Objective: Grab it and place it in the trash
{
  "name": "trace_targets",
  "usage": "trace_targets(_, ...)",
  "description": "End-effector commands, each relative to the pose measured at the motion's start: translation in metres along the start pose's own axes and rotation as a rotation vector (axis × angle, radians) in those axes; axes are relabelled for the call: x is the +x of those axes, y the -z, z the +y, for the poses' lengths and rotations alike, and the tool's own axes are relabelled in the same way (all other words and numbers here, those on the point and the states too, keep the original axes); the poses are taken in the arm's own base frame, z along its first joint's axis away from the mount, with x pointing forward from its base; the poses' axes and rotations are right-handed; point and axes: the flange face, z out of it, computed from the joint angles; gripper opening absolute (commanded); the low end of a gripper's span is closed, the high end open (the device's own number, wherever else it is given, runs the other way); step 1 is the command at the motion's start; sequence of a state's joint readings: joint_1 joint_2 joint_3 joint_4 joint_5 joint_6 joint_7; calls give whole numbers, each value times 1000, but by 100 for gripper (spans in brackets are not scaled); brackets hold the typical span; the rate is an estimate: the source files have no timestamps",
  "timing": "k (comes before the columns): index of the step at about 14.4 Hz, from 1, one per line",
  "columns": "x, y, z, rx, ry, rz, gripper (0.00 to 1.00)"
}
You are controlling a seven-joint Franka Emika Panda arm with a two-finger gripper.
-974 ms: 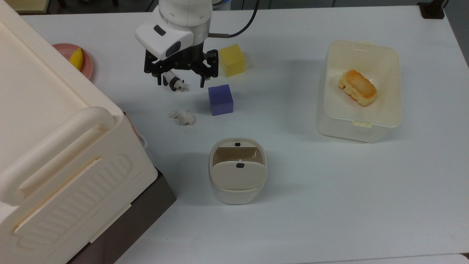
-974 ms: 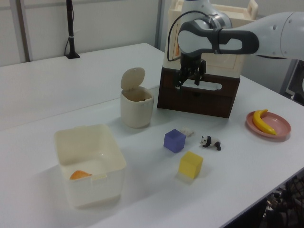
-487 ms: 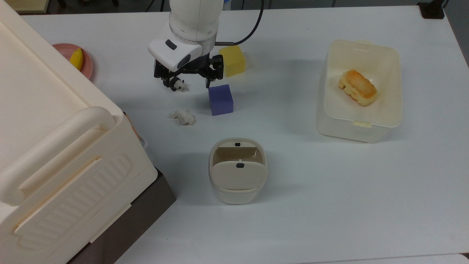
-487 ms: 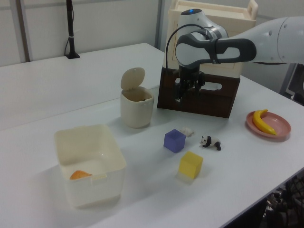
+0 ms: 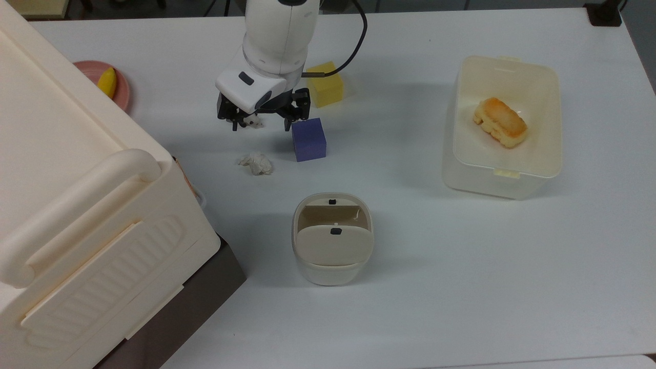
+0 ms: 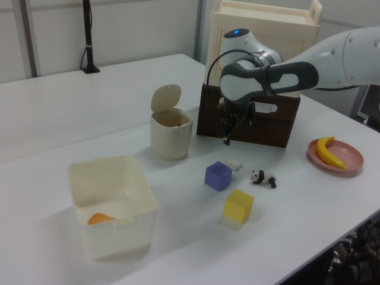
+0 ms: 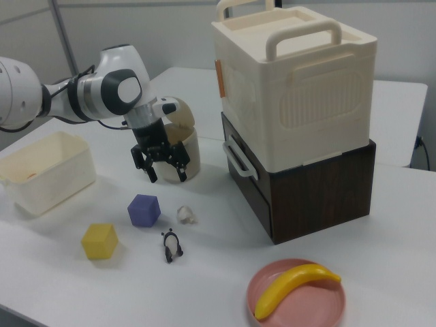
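The crumpled white tissue wad (image 5: 255,163) lies on the white table, left of a purple cube (image 5: 308,139) in the top view. It also shows beside the cube in the left view (image 6: 234,164) and the right view (image 7: 185,214). My gripper (image 5: 261,123) hangs open and empty above the table, over a small panda figurine (image 5: 251,122) and apart from the wad. In the right view the gripper (image 7: 167,174) points down in front of the trash. The trash (image 5: 332,248), a small beige bin, stands with its flap lid tipped up (image 6: 171,135).
A yellow cube (image 5: 325,84) sits behind the gripper. A cream tub (image 5: 502,177) holding bread stands at the top view's right. A big cream handled box (image 5: 77,205) on a brown base fills the top view's left, with a banana on a pink plate (image 5: 122,95) behind it.
The gripper has come down and shifted a little toward the top view's bottom right, nearer the purple cube and the wad. It stays open. Nothing on the table has moved.
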State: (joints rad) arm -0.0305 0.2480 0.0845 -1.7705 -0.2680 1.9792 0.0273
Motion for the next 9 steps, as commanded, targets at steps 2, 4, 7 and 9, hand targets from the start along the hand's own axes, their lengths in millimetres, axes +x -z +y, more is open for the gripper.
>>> trace_targets(2, -1, -19, -1, -26, 31, 8, 100)
trace_targets(4, 1, -37, 6, -44, 39, -15, 100)
trace_targets(7, 6, -52, 7, -47, 44, -7, 100)
trace_targets(9, 7, -67, 13, -54, 44, -23, 100)
